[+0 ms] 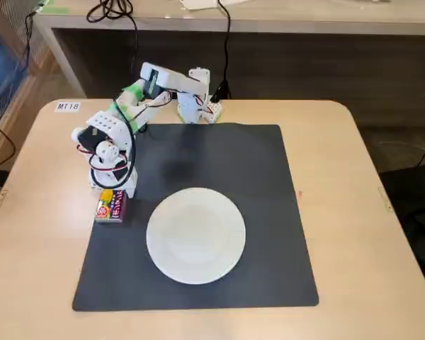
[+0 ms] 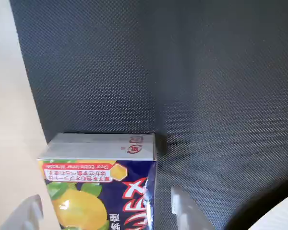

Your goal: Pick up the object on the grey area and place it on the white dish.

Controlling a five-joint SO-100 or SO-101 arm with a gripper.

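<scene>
While hiding the fingers (image 1: 112,200) overhead, showing them apart astride the packet (image 2: 103,189) in the wrist view, on grey mat (image 1: 269,234) atop beige tabletop (image 1: 368,212).

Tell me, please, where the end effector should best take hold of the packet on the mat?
Grip the packet across its narrow width, coming straight down from above. It lies flat at the left edge of the mat in the fixed view, so its long side faces are free. In the wrist view the end effector already has one finger on either side, seemingly open.
</scene>
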